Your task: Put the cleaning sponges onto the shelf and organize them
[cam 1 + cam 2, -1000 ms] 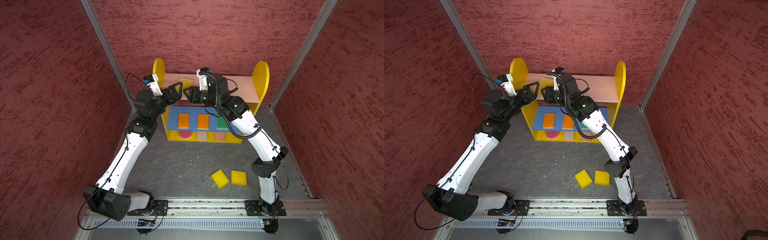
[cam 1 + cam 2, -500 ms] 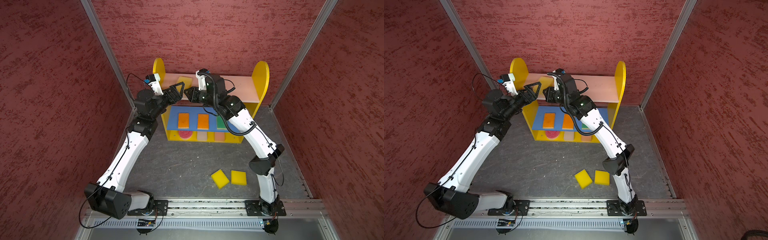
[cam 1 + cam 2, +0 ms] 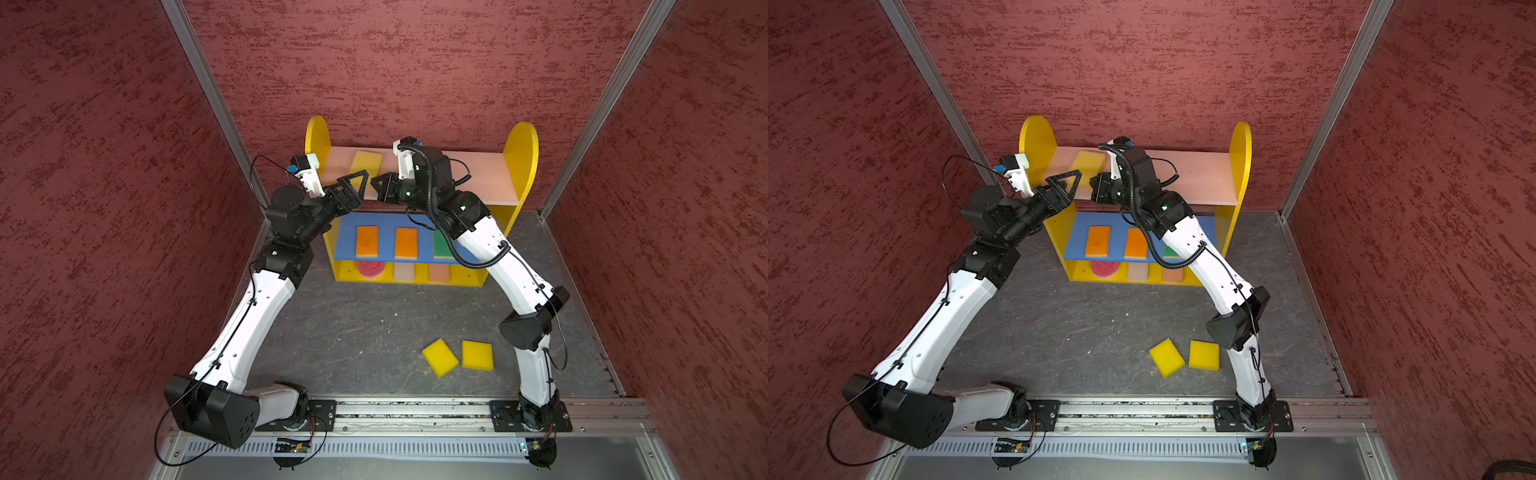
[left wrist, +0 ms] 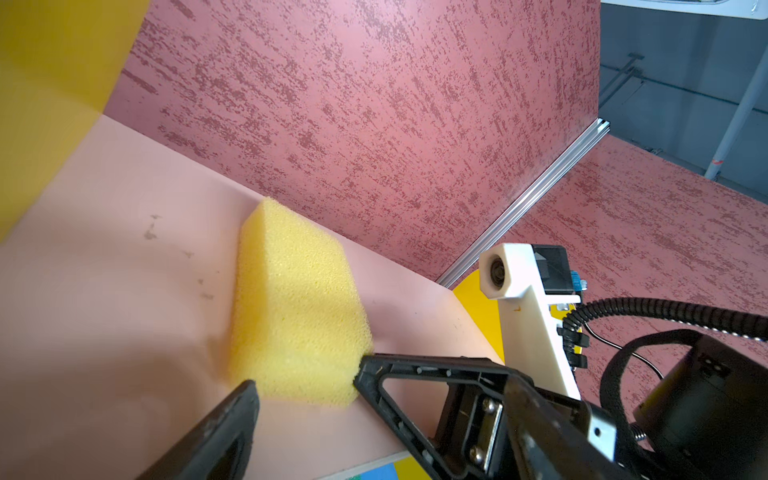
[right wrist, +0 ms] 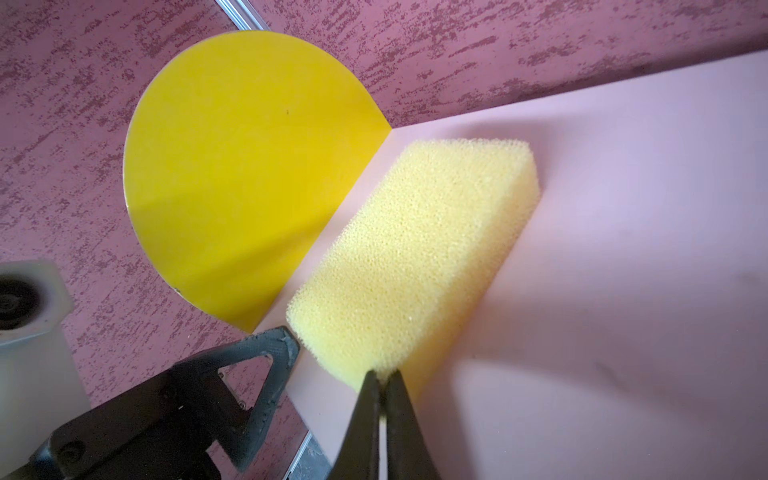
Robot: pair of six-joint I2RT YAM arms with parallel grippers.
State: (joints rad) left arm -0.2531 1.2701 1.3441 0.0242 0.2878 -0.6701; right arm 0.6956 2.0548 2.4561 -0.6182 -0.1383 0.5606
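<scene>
The shelf (image 3: 478, 174) stands against the back wall. One yellow sponge (image 3: 365, 163) (image 3: 1088, 160) lies on its pink top board near the left side panel. My left gripper (image 4: 305, 380) (image 3: 359, 183) is open, with its fingertips (image 4: 365, 372) either side of the sponge's (image 4: 291, 307) near end. My right gripper (image 5: 384, 374) (image 3: 374, 183) is shut, its tips touching the near corner of that sponge (image 5: 415, 249). Two orange sponges (image 3: 367, 241) (image 3: 406, 243) and a green-topped one (image 3: 441, 245) lie on the blue board. A red-pink round one (image 3: 371, 268), an off-white one (image 3: 404, 272) and a peach one (image 3: 439, 272) sit on the base.
Two yellow sponges (image 3: 440, 357) (image 3: 477, 354) lie side by side on the grey floor at the front right, near the right arm's base. Red walls enclose three sides. A metal rail (image 3: 415, 409) runs along the front. The right forearm crosses in front of the shelf's right half.
The right gripper's jaws have closed and it has barely moved. The left gripper has barely moved.
</scene>
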